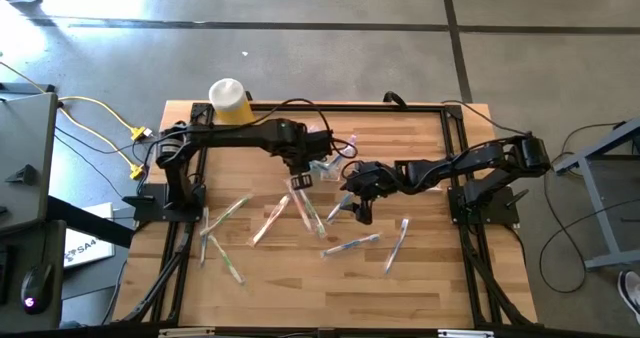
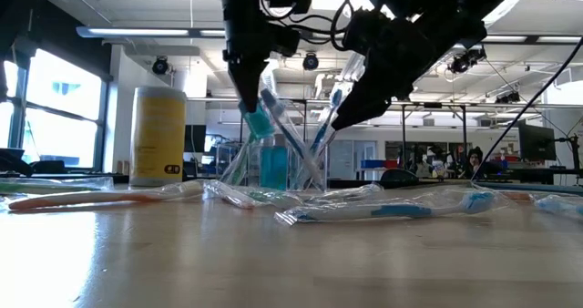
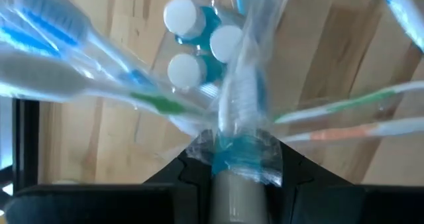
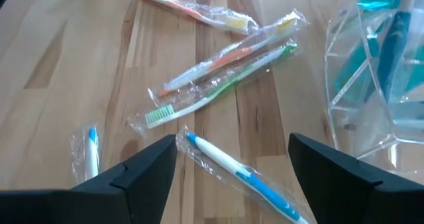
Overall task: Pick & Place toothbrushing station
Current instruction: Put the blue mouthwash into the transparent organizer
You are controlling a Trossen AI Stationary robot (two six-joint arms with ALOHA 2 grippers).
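Holding a small teal bottle [image 3: 237, 118] by its white cap, the left gripper [image 1: 300, 181] hangs over the middle of the bench [image 1: 420, 288], its fingers narrowed onto the cap. The bottle hangs above the clear holder cup [image 2: 273, 162], where brushes already lean and three small white-capped pieces [image 3: 199, 42] sit at the bottom.

The right gripper [image 4: 232, 161] hovers just beside the cup with its fingers spread wide and nothing between them; a blue-handled toothbrush [image 4: 238, 171] lies on the wood directly beneath it.

These brushes look very light and stiff, but the film wrap is likely slippery and bunches under pressure, so a firm pinch on the handle near mid-length seems safest. The cup is probably light too and could tip or slide if a brush pushes its rim sideways.

More wrapped toothbrushes [image 1: 265, 223] lie scattered across the wood, well inside the black frame that borders it. The two arms crowd the cup closely, leaving little room between them; the near part of the bench is open. A yellow cylinder [image 1: 230, 100] stands at the far edge, well apart.
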